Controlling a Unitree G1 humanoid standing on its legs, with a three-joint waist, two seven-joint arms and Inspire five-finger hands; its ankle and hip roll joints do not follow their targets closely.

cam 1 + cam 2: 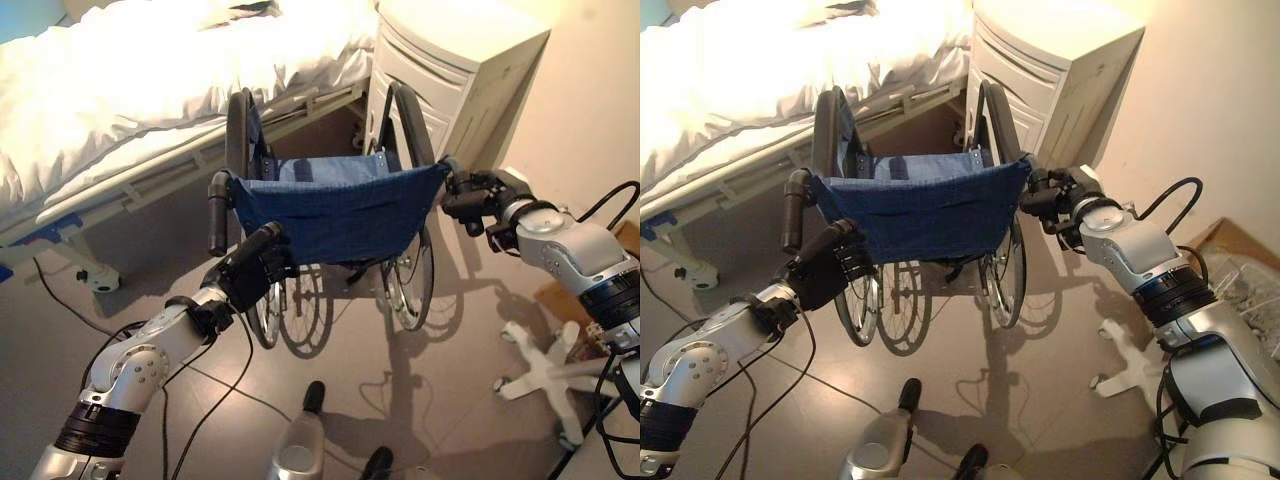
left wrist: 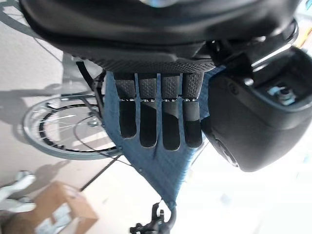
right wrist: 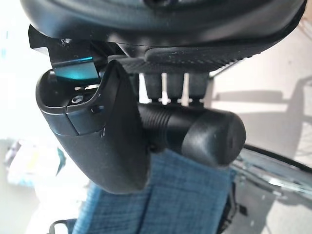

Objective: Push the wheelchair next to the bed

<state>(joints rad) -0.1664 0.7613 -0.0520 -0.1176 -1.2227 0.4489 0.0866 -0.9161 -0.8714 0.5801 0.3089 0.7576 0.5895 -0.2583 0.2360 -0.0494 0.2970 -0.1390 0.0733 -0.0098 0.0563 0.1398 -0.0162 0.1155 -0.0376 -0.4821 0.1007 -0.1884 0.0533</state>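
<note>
The bed, under white bedding, is lying along the far left of the scene, with a white cabinet standing just beside its end. The wheelchair is standing on the grey floor in front of both, its blue back cloth facing the robot and its front pointing toward the gap between bed frame and cabinet. Its big wheels are sitting near the bed rail but apart from it.

The right hand is grasping the wheelchair's right push handle, thumb and fingers curled round the black grip. The left hand is resting below the left push handle, not on it; its fingers are curled shut on nothing, in front of the blue cloth.

Judgement: the task is partly advanced. The chair is close to the bed but not alongside it. A further push, probably with some turning, is remaining.
</note>
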